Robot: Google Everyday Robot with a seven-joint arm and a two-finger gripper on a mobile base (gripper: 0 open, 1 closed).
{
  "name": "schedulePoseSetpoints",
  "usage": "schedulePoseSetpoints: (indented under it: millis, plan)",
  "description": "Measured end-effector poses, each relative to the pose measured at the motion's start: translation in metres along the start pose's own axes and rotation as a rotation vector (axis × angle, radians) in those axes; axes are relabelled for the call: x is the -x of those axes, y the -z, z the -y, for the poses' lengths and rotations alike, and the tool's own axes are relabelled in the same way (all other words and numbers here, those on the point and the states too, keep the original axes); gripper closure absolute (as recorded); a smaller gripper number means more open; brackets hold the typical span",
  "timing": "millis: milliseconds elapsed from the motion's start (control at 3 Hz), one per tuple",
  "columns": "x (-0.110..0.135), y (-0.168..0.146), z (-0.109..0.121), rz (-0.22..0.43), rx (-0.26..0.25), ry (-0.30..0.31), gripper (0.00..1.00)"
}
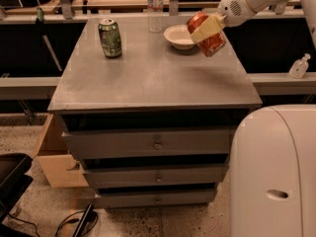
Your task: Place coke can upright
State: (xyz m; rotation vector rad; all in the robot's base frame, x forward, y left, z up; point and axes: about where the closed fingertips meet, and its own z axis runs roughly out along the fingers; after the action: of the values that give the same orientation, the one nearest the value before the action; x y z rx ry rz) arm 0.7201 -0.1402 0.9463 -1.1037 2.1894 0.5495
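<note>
The coke can (213, 42), red-orange with white markings, hangs tilted in the air above the right rear of the grey cabinet top (153, 78). My gripper (206, 29) comes in from the upper right and is shut on the can, its pale finger (203, 28) lying across the can's side. The can is clear of the surface, just right of a white bowl (178, 36).
A green can (109, 38) stands upright at the cabinet's left rear. A clear plastic bottle (155, 6) stands behind the bowl. A dispenser bottle (299, 66) sits on a ledge at right. My white arm (274, 172) fills the lower right. Drawers face front.
</note>
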Motion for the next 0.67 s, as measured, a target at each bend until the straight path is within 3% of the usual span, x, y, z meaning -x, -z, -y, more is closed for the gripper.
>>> schedulePoseSetpoints:
  millis: [667]
  plan:
    - [-0.0152, 0.0185, 0.0014, 0.232, 0.104, 0.036, 1.00]
